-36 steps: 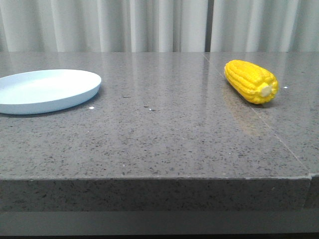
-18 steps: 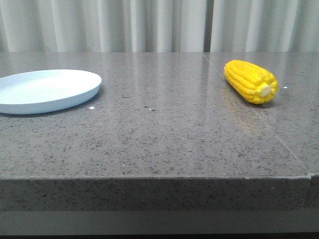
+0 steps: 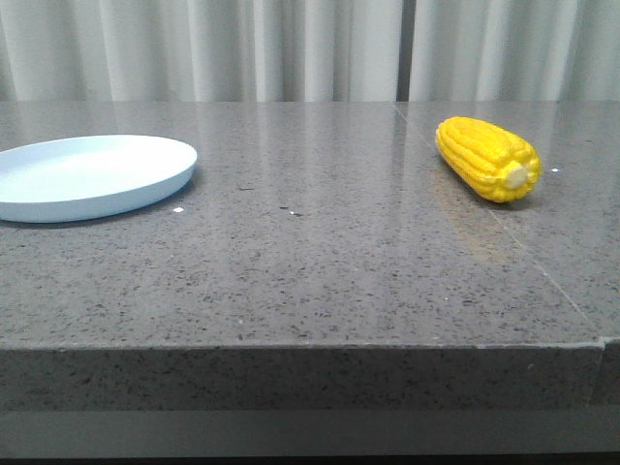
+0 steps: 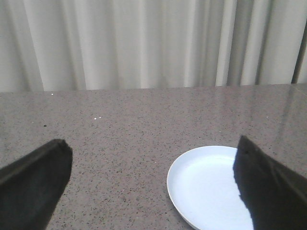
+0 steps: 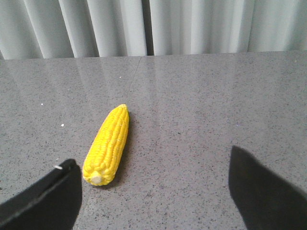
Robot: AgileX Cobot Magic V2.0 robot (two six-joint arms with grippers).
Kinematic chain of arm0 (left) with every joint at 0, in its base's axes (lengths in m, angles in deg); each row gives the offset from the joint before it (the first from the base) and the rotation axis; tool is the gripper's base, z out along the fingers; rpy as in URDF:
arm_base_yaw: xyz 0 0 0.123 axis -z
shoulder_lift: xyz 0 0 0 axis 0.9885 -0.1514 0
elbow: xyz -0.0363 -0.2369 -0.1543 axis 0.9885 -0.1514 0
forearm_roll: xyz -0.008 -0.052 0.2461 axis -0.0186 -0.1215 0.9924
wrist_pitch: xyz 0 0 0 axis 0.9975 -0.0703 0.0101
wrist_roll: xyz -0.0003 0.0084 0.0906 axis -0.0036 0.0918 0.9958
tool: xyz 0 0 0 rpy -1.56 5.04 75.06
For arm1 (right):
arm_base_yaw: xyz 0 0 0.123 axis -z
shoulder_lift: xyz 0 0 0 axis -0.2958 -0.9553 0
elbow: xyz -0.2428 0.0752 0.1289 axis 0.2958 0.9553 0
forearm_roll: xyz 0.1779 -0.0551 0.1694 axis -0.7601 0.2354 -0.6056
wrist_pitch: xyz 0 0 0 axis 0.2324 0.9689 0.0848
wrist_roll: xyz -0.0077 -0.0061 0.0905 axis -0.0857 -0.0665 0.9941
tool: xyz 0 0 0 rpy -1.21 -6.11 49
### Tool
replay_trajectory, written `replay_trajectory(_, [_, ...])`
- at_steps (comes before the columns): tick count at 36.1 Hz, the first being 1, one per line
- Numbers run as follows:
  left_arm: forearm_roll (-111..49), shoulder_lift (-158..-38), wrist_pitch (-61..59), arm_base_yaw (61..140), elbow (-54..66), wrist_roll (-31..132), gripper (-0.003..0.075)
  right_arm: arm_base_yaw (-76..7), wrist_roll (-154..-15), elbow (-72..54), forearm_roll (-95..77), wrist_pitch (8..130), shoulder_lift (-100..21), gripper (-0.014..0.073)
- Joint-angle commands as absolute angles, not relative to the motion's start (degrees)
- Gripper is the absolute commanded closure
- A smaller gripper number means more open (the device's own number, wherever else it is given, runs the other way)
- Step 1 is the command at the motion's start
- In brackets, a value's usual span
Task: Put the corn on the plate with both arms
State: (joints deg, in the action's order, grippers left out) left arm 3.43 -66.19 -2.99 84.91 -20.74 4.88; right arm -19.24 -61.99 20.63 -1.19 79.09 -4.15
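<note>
Well to the right of the plate (image 3: pixel 92 174) on the speckled grey worktop (image 3: pixel 310 262), the corn (image 3: pixel 487 158) lies untouched while the left tool (image 4: pixel 153 187) and right tool (image 5: pixel 153 191) hang spread and empty; the glossy round cob could roll from an off-centre pinch, and no writing shows.

Plate (image 3: pixel 92 176) sits on the counter (image 3: pixel 320 262) at far left, partly cut off by the front view's edge. Corn (image 3: pixel 487 158) lies on the counter at right, well apart from the plate, pale cut end toward the near edge, tip pointing back toward the curtain (image 3: pixel 291 48). Curtain hangs behind the counter's far edge. Left claw (image 4: pixel 153 184) sits above the counter on the plate's near side; right claw (image 5: pixel 156 191) likewise near the corn's cut end, touching nothing.
</note>
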Motion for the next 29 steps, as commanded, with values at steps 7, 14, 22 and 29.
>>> replay_trajectory(7, [3.5,-66.8,2.4,84.7,-18.7,4.8,0.0106,-19.0,-62.6,18.7,-1.1,74.0,-4.8,-0.0054])
replay_trajectory(14, [3.2,-68.7,3.5,84.9,-18.2,4.8,0.0122,-19.0,-62.6,18.7,-1.1,74.0,-4.8,-0.0054])
replay_trajectory(22, [2.5,-82.7,-0.1,85.0,-9.2,4.8,0.0122,-19.0,-62.6,18.7,-1.1,74.0,-4.8,-0.0054])
replay_trajectory(29, [2.8,-94.9,-5.2,91.3,0.8,4.8,0.0122,-19.0,-62.6,18.7,-1.1,74.0,-4.8,-0.0054])
